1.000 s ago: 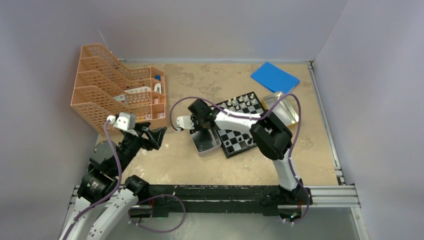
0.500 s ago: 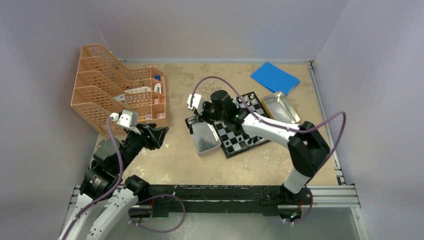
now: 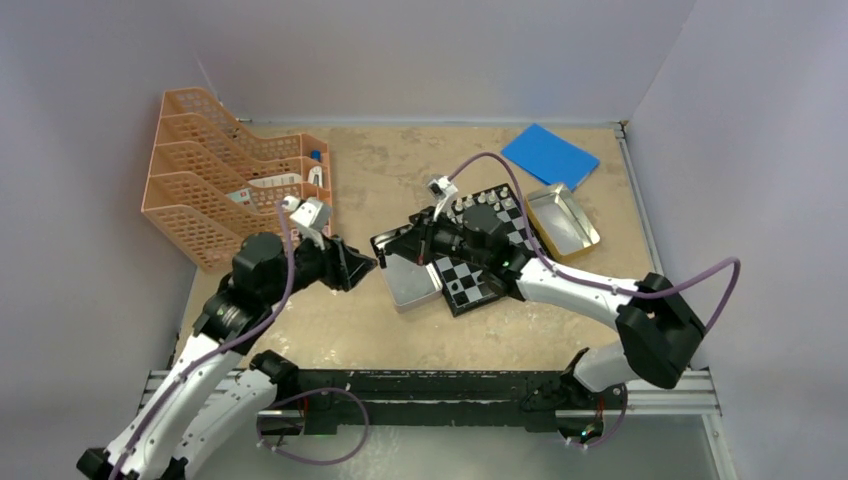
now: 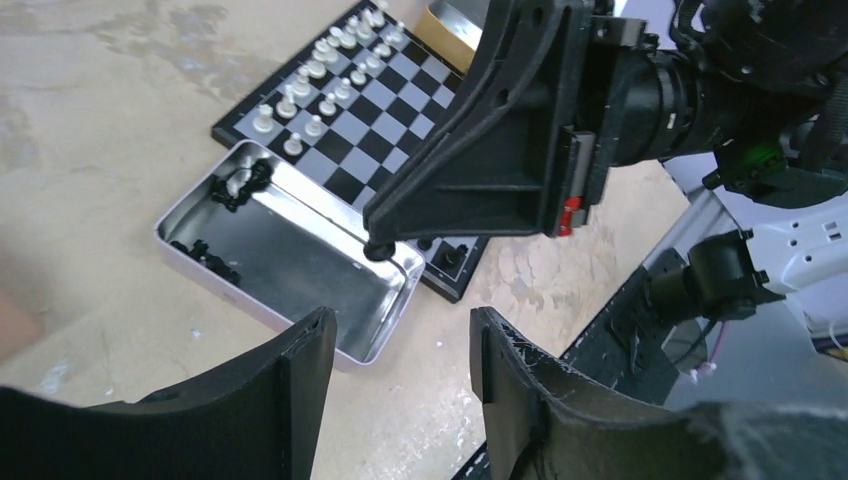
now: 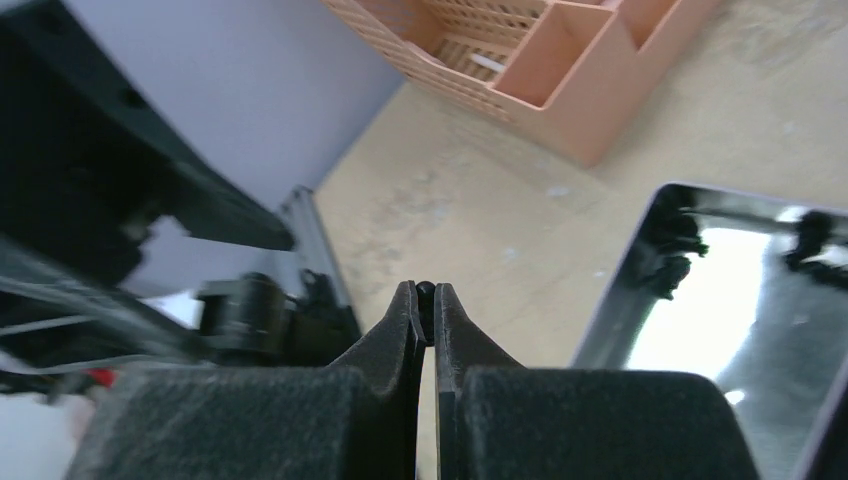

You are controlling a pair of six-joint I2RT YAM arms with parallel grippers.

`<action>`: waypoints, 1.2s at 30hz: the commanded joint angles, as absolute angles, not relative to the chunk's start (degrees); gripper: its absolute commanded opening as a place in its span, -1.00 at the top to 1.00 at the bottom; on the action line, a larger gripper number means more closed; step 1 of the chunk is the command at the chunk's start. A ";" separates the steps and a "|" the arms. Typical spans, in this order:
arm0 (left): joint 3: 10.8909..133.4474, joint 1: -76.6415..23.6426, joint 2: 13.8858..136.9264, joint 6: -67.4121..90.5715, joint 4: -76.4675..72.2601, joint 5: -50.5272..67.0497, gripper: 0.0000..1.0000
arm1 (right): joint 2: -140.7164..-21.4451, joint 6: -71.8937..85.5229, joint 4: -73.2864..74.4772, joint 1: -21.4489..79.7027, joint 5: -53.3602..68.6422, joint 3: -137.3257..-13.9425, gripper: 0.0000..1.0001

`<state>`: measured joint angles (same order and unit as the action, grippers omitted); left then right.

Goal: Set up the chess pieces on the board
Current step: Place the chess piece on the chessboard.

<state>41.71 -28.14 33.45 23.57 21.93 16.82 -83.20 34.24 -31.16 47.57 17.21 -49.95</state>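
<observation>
A tiny black piece (image 5: 425, 289) is pinched in the closed right pincer (image 4: 378, 247) over the edge of the tin (image 4: 300, 265), likely bound for the board (image 4: 372, 105) just right of it. White pieces (image 4: 318, 62) already fill the far rows. The left pincer (image 4: 400, 330) hovers open and empty.

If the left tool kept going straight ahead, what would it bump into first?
Probably the right tool, at its tips. The right tool, seemingly pinching a black chess piece, hangs over the tin, so it would likely be hit first; depth is hard to judge.
</observation>
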 commanded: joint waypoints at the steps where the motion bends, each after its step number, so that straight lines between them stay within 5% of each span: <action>1: 47.59 -28.08 40.32 19.44 16.85 24.29 -0.05 | -78.28 53.78 -47.98 47.70 19.01 -45.79 1.00; 23: 47.49 -28.12 46.75 22.75 4.60 33.24 0.08 | -73.24 59.28 -54.19 47.71 17.26 -41.11 1.00; 36: 46.59 -28.12 47.28 19.39 4.30 35.94 0.89 | -73.04 59.80 -56.46 47.66 19.01 -38.59 1.00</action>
